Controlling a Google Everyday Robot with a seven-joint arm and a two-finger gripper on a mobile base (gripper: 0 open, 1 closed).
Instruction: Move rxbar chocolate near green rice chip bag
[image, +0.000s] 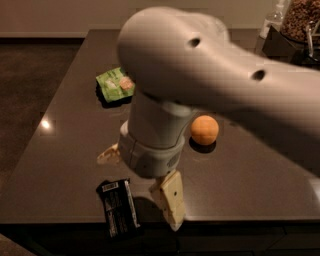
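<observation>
The rxbar chocolate (117, 206), a black wrapper with a white label at its far end, lies flat at the table's front edge, left of centre. My gripper (138, 192) hangs just above and to the right of it. Its two pale fingers are spread apart and hold nothing: one fingertip (106, 156) points left above the bar, the other (171, 202) reaches past the table's front edge. The green rice chip bag (115, 84) lies at the far left of the table, its right part hidden behind my arm.
An orange ball (204, 130) sits on the dark table (60, 125) right of my arm. A dark bin with jars (295, 30) and a bottle (274, 19) stand at the back right. The table's front edge runs under the bar's near end.
</observation>
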